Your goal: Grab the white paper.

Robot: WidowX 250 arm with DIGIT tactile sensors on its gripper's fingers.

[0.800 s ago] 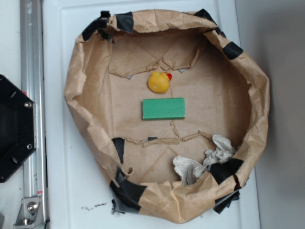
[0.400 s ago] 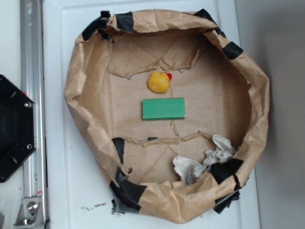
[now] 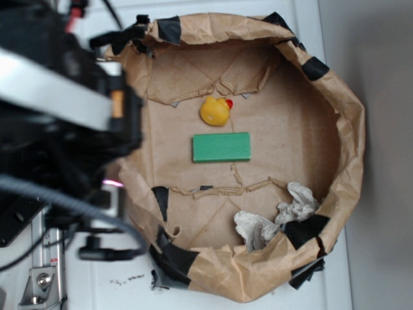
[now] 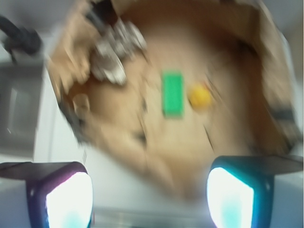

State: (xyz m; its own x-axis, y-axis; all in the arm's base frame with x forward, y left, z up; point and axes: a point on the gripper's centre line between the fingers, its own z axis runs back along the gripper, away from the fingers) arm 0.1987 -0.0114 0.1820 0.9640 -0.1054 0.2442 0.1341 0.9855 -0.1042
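Hand agape; crumpled white paper

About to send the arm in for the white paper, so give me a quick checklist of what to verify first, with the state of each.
1. White paper in sight: ok, it lies at the lower right of the kraft bowl, against the wall.
2. Paper free of other things: ok, the green block and duck lie apart from it.
3. Gripper open: ok, the wrist view shows its two fingers wide apart with nothing between.
4. Gripper over the paper: not ok, the arm is at the bowl's left edge.
5. Wall clearance for grasp: cannot tell, the wall hides the paper's lower edge.
6. Wrist view sharp: not ok, it is blurred.
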